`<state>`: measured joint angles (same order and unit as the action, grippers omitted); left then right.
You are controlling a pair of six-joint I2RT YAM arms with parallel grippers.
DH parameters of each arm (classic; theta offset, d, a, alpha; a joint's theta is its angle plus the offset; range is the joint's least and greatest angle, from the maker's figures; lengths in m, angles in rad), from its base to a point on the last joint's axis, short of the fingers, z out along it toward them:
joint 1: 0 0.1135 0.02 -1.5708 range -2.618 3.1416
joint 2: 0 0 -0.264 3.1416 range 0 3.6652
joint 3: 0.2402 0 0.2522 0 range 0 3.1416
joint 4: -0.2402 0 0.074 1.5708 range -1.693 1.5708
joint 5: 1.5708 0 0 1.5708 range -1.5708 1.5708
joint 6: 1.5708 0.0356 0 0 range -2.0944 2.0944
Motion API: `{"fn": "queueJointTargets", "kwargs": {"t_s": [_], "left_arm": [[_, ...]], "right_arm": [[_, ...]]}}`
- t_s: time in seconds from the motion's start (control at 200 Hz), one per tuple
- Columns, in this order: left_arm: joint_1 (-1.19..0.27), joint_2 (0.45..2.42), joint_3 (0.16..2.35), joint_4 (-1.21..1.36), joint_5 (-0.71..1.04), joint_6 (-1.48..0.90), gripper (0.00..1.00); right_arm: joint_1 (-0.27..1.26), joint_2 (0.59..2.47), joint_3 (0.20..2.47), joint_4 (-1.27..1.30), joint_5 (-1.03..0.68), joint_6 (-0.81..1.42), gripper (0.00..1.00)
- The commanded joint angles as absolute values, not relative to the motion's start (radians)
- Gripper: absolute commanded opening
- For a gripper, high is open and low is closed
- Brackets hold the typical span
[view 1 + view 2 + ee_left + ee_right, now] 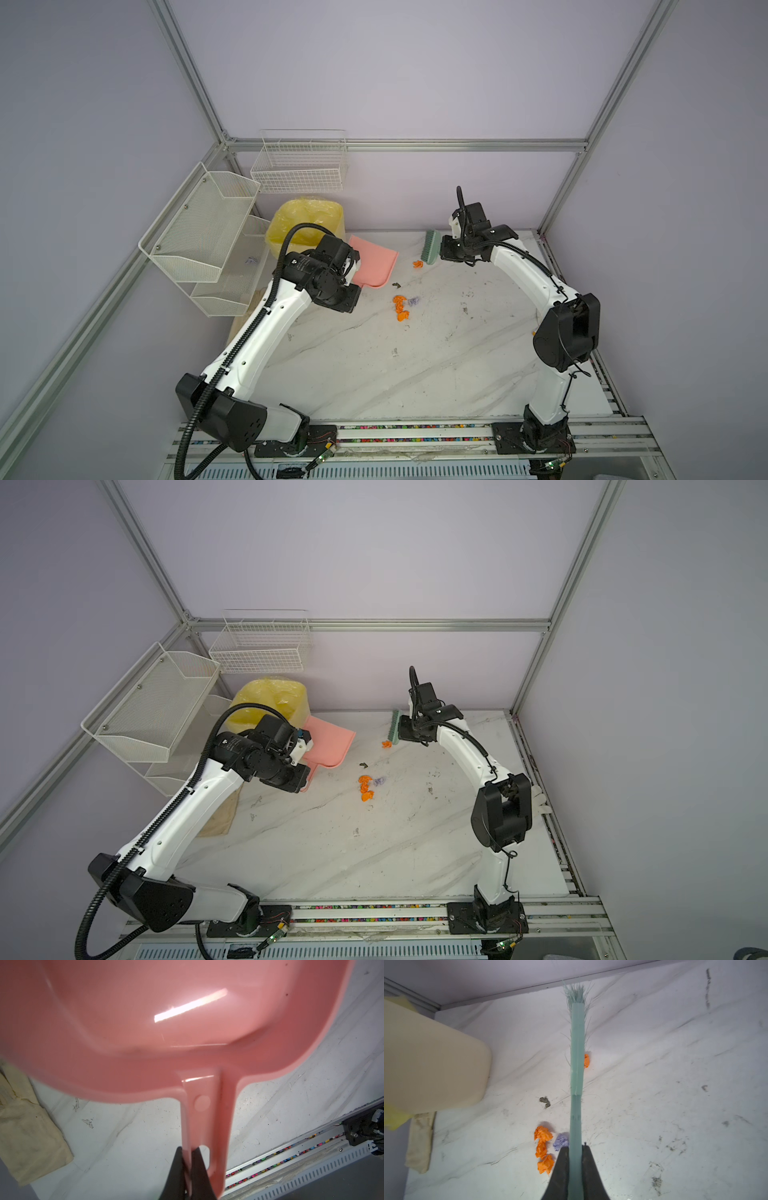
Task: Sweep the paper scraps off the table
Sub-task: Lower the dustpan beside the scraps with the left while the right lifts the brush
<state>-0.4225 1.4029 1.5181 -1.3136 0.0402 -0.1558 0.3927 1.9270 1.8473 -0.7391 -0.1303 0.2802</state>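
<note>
- Gripping the handle of the pink dustpan (145, 1022), the left gripper (188, 1154) is clamped tight on it; the pan sits near the table's far left corner, just beside the yellow-bagged bin (305, 220)
- the right gripper (574, 1152) is closed firmly on the green brush (577, 1053); its bristles reach close to the back wall
- the paper scraps (402, 308) lie clustered on the table (415, 374), between pan and brush (orange wads, one lilac); a lone orange wad (417, 264) sits just beside the brush
- broad marble stretches from the cluster to the front rail (415, 428); a beige cloth (218, 812) lies at the left edge
</note>
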Motion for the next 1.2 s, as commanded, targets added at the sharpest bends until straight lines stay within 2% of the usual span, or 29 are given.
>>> {"fn": "queueJointTargets", "kwargs": {"t_s": [0.0, 0.345, 0.685, 0.86, 1.195], "left_arm": [[-0.442, 1.397, 1.434, -1.268, 0.031, -0.217, 0.0], [-0.531, 1.519, 1.334, -1.293, 0.04, -0.236, 0.0], [-0.588, 1.623, 1.325, -1.3, 0.083, -0.229, 0.0], [-0.612, 1.65, 1.303, -1.314, 0.067, -0.233, 0.0], [-0.62, 1.676, 1.261, -1.309, 0.091, -0.23, 0.0]], "right_arm": [[0.399, 1.975, 1.936, -0.856, 0.051, 0.186, 0.0], [0.42, 2.069, 2.023, -0.858, 0.221, 0.051, 0.0], [0.55, 2.132, 2.087, -0.809, 0.38, -0.235, 0.0], [0.561, 2.182, 2.179, -0.836, 0.337, -0.351, 0.0], [0.574, 2.245, 2.194, -0.81, 0.429, -0.592, 0.0]]}}
